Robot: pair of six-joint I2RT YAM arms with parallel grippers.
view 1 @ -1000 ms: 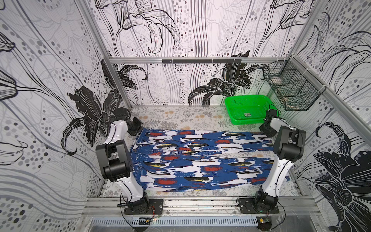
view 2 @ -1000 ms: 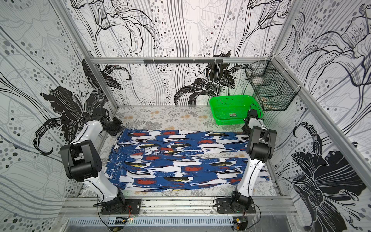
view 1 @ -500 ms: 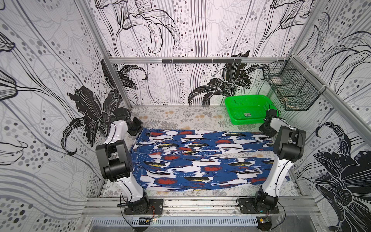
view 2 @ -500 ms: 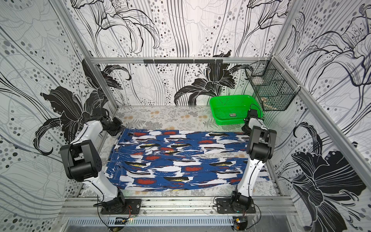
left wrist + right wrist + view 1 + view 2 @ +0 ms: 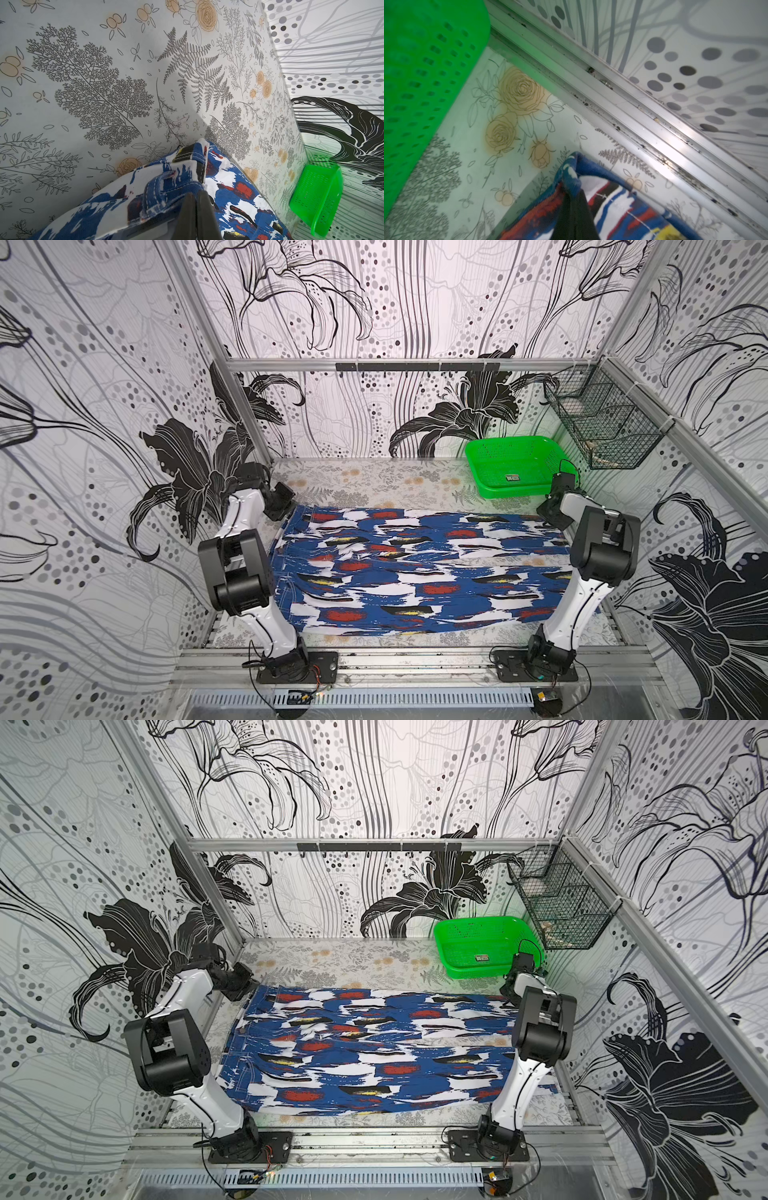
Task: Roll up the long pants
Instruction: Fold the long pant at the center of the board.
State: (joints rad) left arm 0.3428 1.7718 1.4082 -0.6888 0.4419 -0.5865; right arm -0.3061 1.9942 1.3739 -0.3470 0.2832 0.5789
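Top views: your worktop (image 5: 374,479) is floral-print, boxed in by lily-print walls (image 5: 104,427). Green basket (image 5: 513,466) sits just beyond the right jaws, with a wire basket (image 5: 559,903) on the wall above it. Long pants (image 5: 415,572) lie spread flat, spanning from left jaws to right jaws.
Left wrist: left jaws closed on the waistband corner of the long pants (image 5: 166,187).
Right wrist: right jaws closed on a hem corner (image 5: 612,199). Green basket (image 5: 425,72) just beside, wall rail (image 5: 612,99) near.

Bright even overhead light, soft shadows, wide-angle bending at edges, glare on right wrist rail (image 5: 675,149), nearby basket (image 5: 425,72) blurred
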